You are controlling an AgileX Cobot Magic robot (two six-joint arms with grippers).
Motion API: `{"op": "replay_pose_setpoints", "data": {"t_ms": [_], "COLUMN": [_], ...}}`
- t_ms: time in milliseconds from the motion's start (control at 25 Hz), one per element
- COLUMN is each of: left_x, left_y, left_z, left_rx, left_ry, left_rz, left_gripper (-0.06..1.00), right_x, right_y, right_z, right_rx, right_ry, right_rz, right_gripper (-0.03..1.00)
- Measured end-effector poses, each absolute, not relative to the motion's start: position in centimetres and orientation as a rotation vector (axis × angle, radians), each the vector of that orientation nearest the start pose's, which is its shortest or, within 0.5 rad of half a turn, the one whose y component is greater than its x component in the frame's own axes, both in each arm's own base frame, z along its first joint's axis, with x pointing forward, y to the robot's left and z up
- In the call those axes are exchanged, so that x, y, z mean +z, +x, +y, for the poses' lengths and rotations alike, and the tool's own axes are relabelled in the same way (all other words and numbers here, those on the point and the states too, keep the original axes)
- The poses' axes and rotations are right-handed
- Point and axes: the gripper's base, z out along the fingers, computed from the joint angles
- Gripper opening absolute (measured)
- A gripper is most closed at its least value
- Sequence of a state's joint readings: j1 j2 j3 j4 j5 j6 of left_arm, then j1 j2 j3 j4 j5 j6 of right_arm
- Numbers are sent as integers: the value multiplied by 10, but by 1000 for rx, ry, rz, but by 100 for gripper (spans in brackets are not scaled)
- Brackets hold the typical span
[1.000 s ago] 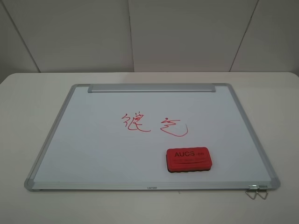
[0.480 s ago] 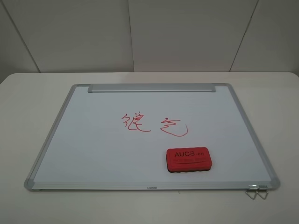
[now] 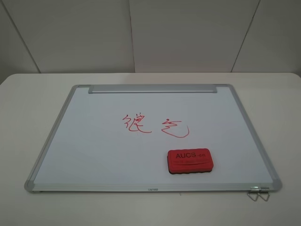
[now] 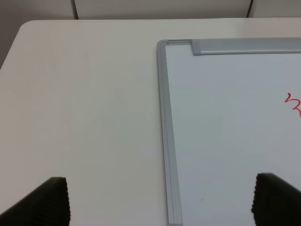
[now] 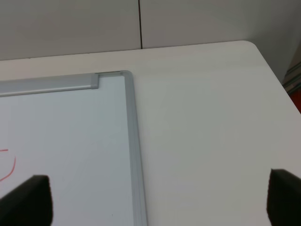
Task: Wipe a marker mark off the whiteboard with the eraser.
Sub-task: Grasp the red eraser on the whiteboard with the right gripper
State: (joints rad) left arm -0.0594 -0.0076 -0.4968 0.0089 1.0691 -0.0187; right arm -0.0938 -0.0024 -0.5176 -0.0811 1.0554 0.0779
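Note:
The whiteboard (image 3: 94, 141) lies flat on the table, its silver tray bar (image 3: 153, 88) along the far edge. The marker mark (image 3: 136, 124), a thin red scribble, sits near the board's middle; its zigzag edge (image 4: 294, 102) shows in the left wrist view. The red eraser (image 3: 190, 161) with "AUCS" lettering rests on the board toward the near right. Neither arm appears in the high view. My left gripper (image 4: 160, 207) is open short of the board, facing its left frame, and my right gripper (image 5: 155, 202) is open facing the right frame. Both hold nothing.
A second red scribble with a bowl-shaped loop (image 3: 175, 128) lies right of the marker mark, just beyond the eraser. A metal wire clip (image 3: 258, 193) hangs at the board's near right corner. The white table (image 3: 28, 94) surrounds the board, with wall panels behind.

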Motion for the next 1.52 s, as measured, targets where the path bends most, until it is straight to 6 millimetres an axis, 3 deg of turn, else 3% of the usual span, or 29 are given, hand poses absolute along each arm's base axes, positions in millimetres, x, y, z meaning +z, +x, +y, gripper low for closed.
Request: {"op": "replay_pose_setpoints", "data": {"t_ms": [1000, 1200, 1520], "left_x": [276, 276, 276], "left_y": [-6, -6, -6], "left_z": [1, 1, 1], "left_rx": [-38, -38, -38], "left_ry": [41, 41, 41], "left_rz": [2048, 2048, 2048], "left_gripper": [77, 77, 77], "right_x": [283, 283, 281], "right_y": [-6, 27, 110], "right_z": [-6, -8, 0], "right_rx": [-107, -91, -72], "right_ry": [178, 179, -51], "right_rz": [2025, 2219, 2435], "right_gripper": [82, 82, 82]}}
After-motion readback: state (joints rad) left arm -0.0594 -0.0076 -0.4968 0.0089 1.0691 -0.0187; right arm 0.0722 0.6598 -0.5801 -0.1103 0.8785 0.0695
